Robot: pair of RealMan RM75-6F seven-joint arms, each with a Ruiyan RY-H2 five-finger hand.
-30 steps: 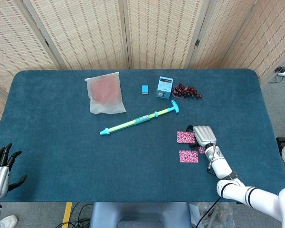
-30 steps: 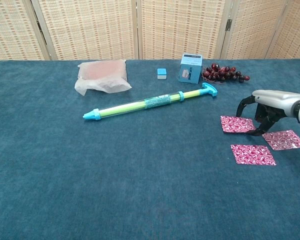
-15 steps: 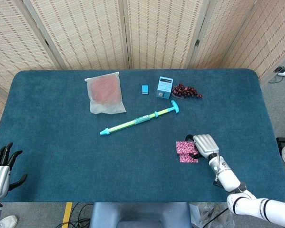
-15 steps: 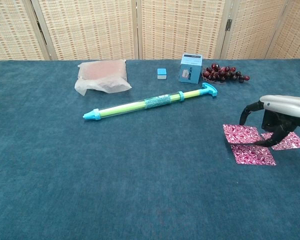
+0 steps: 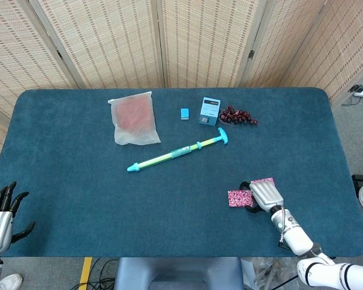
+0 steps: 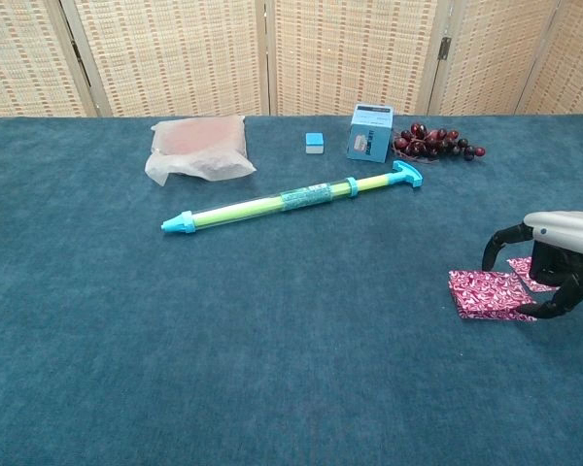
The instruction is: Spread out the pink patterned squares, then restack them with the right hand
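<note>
The right robot hand (image 6: 554,262) hovers with fingers curled down, fingertips touching the pink patterned squares (image 6: 486,294) near the counter's (image 5: 78,181) right front (one square (image 5: 263,180) pokes out behind). The left robot hand (image 5: 1,208) rests open, empty.

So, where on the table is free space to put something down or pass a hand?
Bare cloth lies between the toy pump and the front edge, from the left hand to the pink squares. Crowded: the far side, with bag, blue box and grapes, and around the right hand.
</note>
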